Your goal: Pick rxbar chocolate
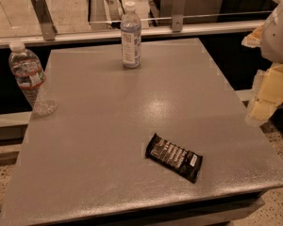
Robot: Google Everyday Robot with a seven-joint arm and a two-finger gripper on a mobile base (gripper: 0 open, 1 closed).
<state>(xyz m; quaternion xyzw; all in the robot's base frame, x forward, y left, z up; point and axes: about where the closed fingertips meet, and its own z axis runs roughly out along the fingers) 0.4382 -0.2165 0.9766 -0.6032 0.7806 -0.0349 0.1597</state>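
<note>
The rxbar chocolate (174, 157) is a flat black bar with white lettering. It lies on the grey table (108, 126), toward the front right, turned at a slant. My gripper (266, 98) hangs at the right edge of the view, beyond the table's right side and above floor level, up and to the right of the bar. It is well apart from the bar. Pale yellowish parts of it show below the white arm housing (280, 32).
A clear water bottle with a white label (130, 35) stands upright at the back of the table. A second clear bottle with a red label (30, 79) stands at the left edge. A glass railing with metal posts (42, 15) runs behind the table.
</note>
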